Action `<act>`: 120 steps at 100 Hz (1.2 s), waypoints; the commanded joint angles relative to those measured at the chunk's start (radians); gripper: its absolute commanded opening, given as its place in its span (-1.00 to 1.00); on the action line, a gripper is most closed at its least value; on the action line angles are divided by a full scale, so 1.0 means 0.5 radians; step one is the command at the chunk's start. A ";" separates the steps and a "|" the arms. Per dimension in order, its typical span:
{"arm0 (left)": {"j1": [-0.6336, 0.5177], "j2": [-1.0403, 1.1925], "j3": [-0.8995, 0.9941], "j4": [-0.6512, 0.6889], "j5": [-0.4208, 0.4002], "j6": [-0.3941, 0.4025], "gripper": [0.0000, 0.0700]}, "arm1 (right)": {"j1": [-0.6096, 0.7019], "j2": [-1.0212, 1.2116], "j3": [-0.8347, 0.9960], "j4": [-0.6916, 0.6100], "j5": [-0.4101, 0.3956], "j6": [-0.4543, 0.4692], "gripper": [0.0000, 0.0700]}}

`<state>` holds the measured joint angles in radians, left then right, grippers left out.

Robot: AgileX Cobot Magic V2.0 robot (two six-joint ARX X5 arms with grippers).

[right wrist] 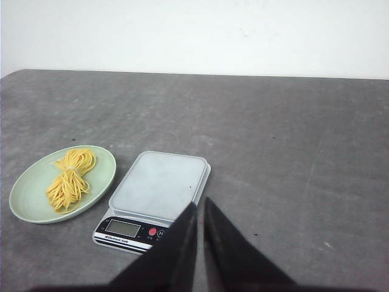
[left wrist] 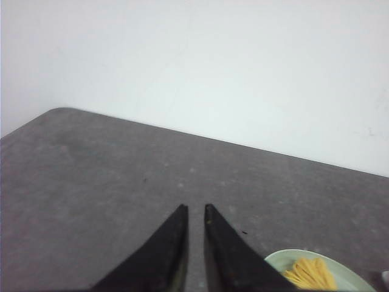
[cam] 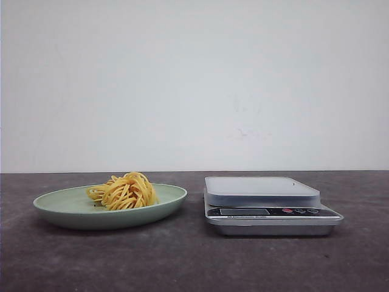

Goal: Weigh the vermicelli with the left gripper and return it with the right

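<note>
The vermicelli (cam: 124, 191), a yellow-orange nest, lies on the pale green plate (cam: 61, 207) at the left of the table. It also shows in the left wrist view (left wrist: 311, 274) and the right wrist view (right wrist: 70, 176). My left gripper (left wrist: 196, 207) is empty, its black fingers nearly together, above bare table to the side of the plate (left wrist: 279, 261). My right gripper (right wrist: 199, 202) is empty, fingers nearly together, high above the near edge of the scale (right wrist: 159, 182). Neither gripper shows in the front view.
The silver kitchen scale (cam: 261, 191) stands right of the plate (right wrist: 30, 201), its platform bare and its display facing front. The table is dark grey, with a white wall behind.
</note>
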<state>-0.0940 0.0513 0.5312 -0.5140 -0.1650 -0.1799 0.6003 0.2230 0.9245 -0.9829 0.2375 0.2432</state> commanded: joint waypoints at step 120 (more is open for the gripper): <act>0.131 -0.096 -1.036 0.647 0.349 0.351 -0.97 | 0.008 -0.008 0.018 0.021 -0.002 0.023 -0.97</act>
<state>-0.0303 0.0044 0.0319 -0.1837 0.0010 -0.0139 0.6003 0.2222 0.9245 -0.9825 0.2363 0.2432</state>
